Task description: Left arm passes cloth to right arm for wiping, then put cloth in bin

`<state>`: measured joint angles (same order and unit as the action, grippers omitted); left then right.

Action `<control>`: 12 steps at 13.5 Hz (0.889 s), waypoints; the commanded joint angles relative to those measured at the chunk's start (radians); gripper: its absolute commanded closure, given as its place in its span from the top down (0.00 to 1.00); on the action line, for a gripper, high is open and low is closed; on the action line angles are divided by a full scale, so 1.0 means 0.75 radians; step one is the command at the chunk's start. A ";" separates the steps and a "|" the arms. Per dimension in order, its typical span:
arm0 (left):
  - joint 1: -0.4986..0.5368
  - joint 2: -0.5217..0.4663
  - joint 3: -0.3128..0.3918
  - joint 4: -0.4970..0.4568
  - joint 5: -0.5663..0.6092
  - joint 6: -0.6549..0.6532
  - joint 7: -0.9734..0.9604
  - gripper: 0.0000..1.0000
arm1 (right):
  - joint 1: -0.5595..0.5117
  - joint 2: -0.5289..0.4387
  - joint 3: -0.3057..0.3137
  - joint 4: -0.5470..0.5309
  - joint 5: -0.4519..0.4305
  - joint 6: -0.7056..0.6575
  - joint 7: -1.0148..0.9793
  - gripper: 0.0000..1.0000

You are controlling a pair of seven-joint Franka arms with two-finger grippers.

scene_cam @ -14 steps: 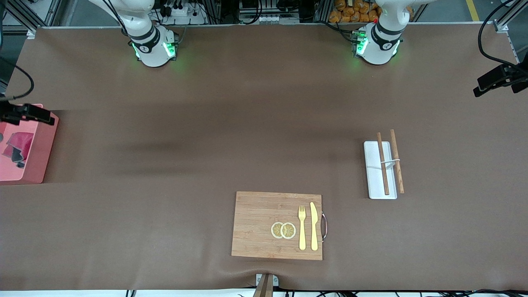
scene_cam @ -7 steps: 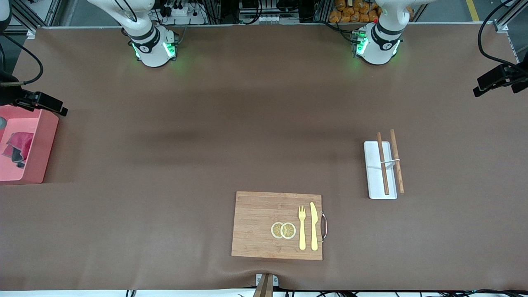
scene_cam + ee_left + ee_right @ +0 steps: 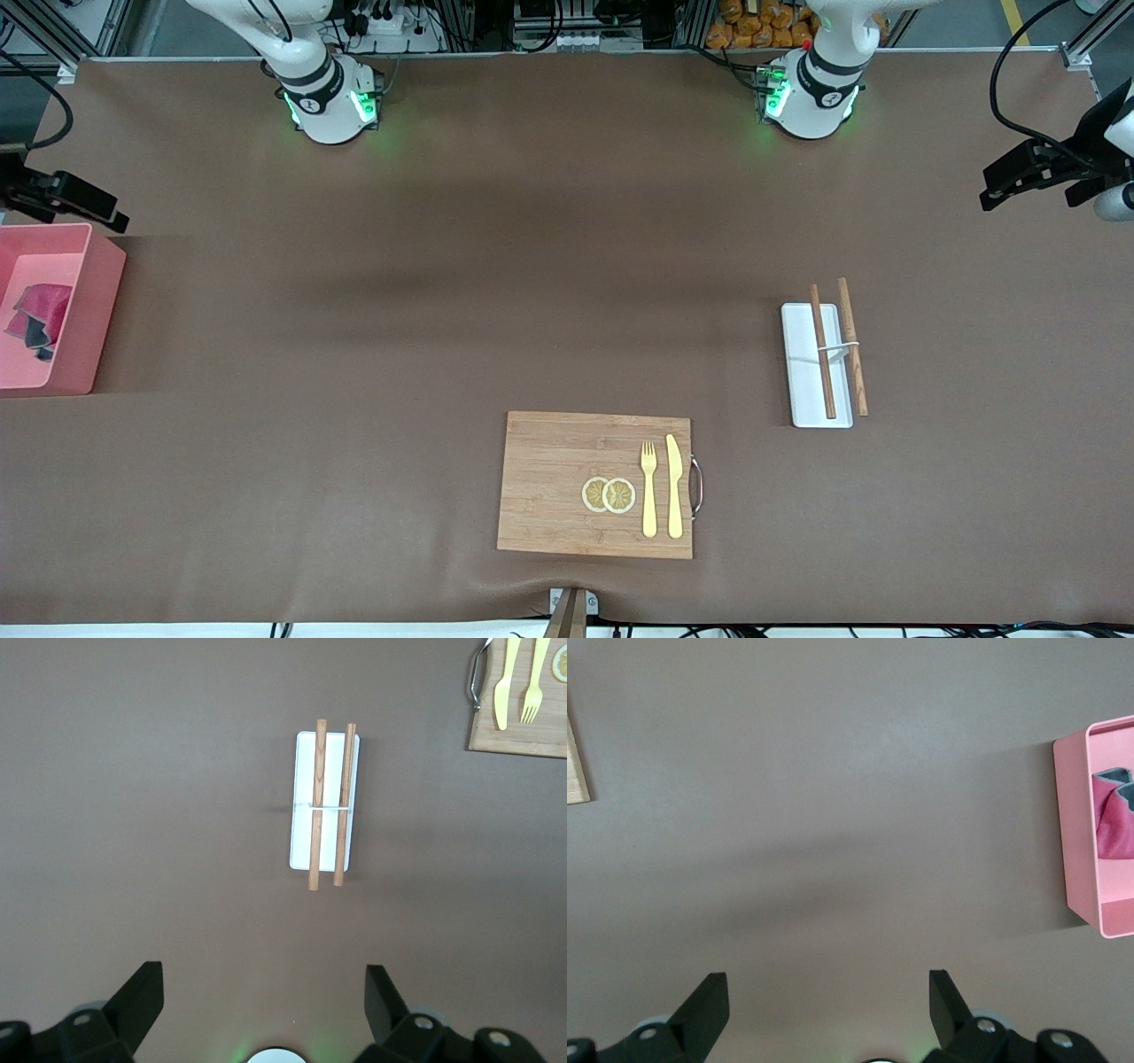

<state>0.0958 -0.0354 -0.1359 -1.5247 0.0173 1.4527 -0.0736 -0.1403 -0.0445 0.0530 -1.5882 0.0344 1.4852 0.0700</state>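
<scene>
Crimson cloth (image 3: 35,312) lies crumpled in the pink bin (image 3: 93,306) at my right arm's end of the table (image 3: 443,266), so I judge the drop done and the task about finished. Front view: my right gripper (image 3: 66,197) hangs over the table just beside the bin; my left gripper (image 3: 1032,168) waits over the table's edge at its own end, well apart from the white tray (image 3: 802,390) carrying two wooden sticks (image 3: 837,347). A wooden board (image 3: 554,483) with fork, knife and lemon slices lies nearest the camera. Left wrist view: my left jaws stand wide apart, holding nothing, tray and sticks below. Right wrist view: right jaws likewise wide and empty; the bin sits off to one side with the cloth inside, which fits a release followed by clearing away.
</scene>
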 commanded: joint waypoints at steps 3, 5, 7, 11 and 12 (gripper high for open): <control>-0.003 0.010 -0.009 0.010 0.016 0.018 -0.004 1.00 | 0.019 -0.027 -0.022 0.005 0.011 -0.015 -0.028 1.00; -0.003 0.015 -0.009 0.028 0.006 0.018 -0.002 1.00 | 0.021 -0.027 -0.018 0.005 0.009 -0.017 -0.024 1.00; -0.007 0.021 -0.009 0.031 0.008 0.018 -0.041 1.00 | 0.021 -0.027 -0.018 0.005 0.005 -0.017 -0.024 1.00; -0.034 0.029 -0.011 0.028 0.016 0.016 -0.088 1.00 | 0.019 -0.024 -0.020 0.005 -0.009 -0.015 -0.026 1.00; -0.034 0.031 -0.015 0.026 0.014 0.016 -0.092 1.00 | 0.017 -0.024 -0.020 0.005 -0.011 -0.015 -0.026 1.00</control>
<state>0.0786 -0.0264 -0.1402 -1.5234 0.0173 1.4657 -0.1209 -0.1392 -0.0524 0.0510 -1.5867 0.0326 1.4835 0.0596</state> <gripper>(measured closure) 0.000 0.000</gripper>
